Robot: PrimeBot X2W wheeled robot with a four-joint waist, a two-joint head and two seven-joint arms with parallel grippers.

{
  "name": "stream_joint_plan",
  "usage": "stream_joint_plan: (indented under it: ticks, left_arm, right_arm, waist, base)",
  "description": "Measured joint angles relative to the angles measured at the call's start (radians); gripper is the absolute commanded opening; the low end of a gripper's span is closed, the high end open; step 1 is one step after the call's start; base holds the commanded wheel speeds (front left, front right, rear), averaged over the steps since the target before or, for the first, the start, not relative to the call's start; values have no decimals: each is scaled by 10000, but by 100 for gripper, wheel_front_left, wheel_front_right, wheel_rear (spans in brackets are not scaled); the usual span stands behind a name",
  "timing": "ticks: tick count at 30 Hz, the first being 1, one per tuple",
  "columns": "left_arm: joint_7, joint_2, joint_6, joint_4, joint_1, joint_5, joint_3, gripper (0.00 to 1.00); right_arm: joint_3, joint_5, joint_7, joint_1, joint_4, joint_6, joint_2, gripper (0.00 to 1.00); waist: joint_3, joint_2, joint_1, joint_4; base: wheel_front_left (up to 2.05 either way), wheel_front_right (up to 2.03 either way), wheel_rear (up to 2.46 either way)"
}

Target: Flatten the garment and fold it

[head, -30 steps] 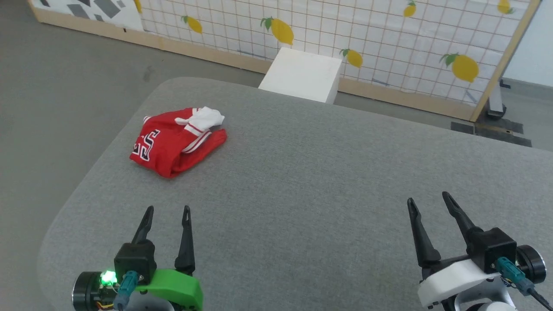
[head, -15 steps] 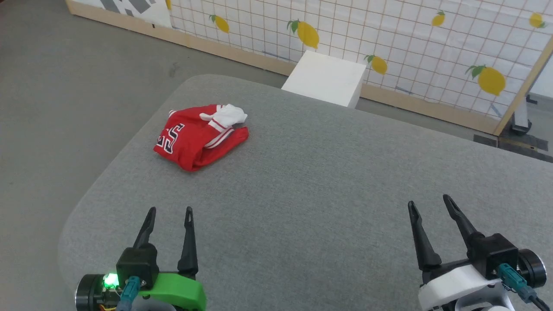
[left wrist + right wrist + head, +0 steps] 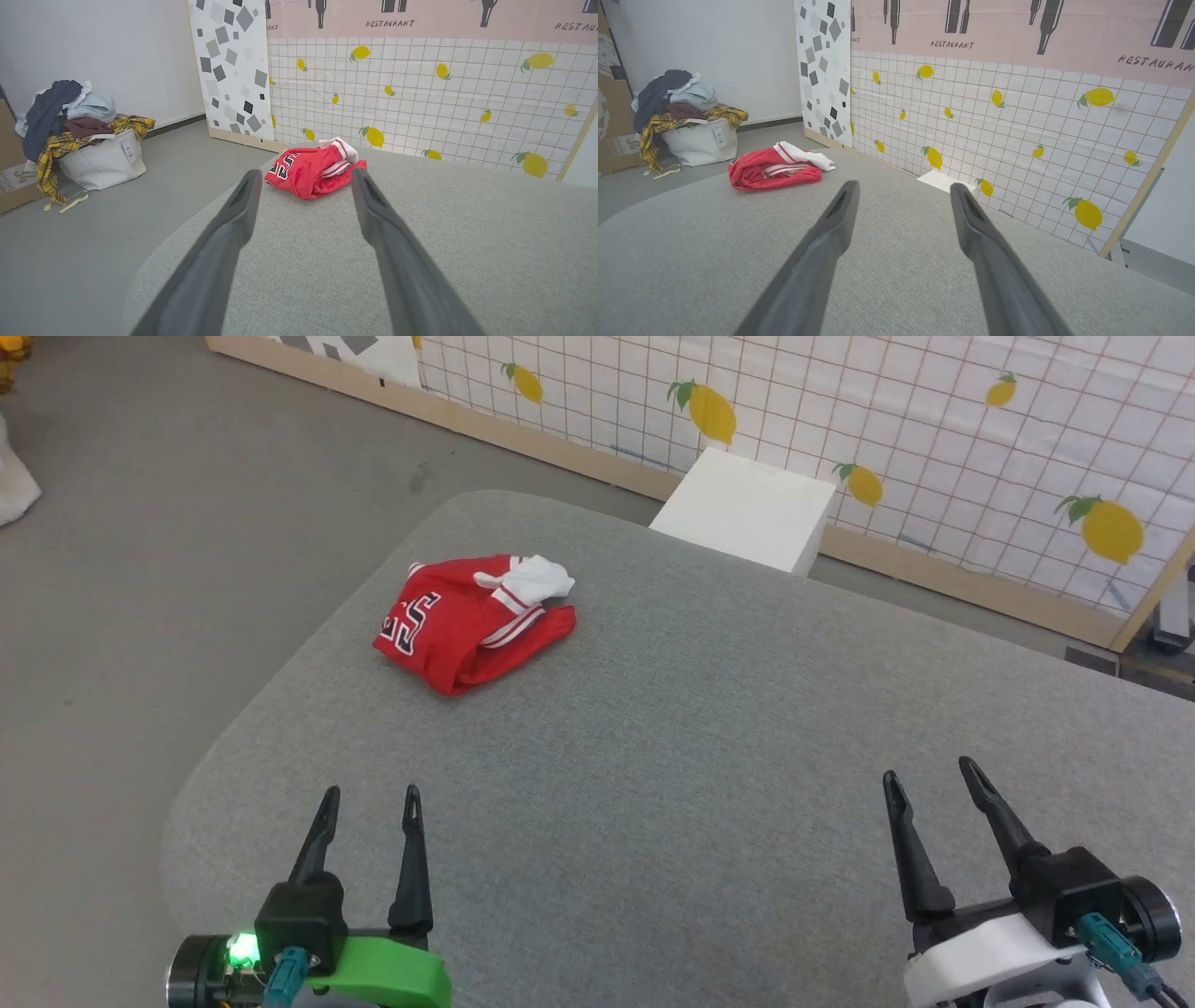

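The garment (image 3: 471,623) is a crumpled red heap with a white sleeve bunched on top, striped trim and part of its black lettering showing. It lies near the far left corner of the grey table (image 3: 709,737). The left wrist view has the garment (image 3: 314,171) straight ahead between the fingers; in the right wrist view the garment (image 3: 773,169) sits off to the left. My left gripper (image 3: 371,792) hovers open near the table's front left, well short of the heap. My right gripper (image 3: 927,767) stands open at the front right, nothing between its fingers.
A white box (image 3: 747,509) stands on the floor behind the table, against a lemon-patterned tiled panel (image 3: 887,420). A white bag heaped with clothes (image 3: 79,135) sits on the floor far to the left. The table's rounded left edge (image 3: 201,775) runs close by my left gripper.
My whole body has swung left, so the table and backdrop shifted right in the head view. The garment lies as before and both grippers stay open, carried left with me.
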Motion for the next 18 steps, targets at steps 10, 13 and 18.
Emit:
stream_joint_plan:
  ticks: [10, 13, 18]
  left_arm:
    - [-190, -2, 13, -144, 65, -75, -115, 100]
    - [-253, -2, 13, -174, 84, -182, -125, 100]
    - [-355, 0, -196, -213, 30, -522, -38, 100]
  right_arm:
    - [31, -35, -184, 172, -12, 0, 4, 100]
    - [35, -109, -263, 197, -25, 0, 6, 100]
    - [-56, -217, -362, 204, -92, 0, 12, 100]
  waist:
    - [27, 0, 0, 267]
    - [108, 0, 0, 309]
    - [360, 0, 0, 326]
  base:
    - [0, 0, 0]
    - [0, 0, 0]
    - [0, 0, 0]
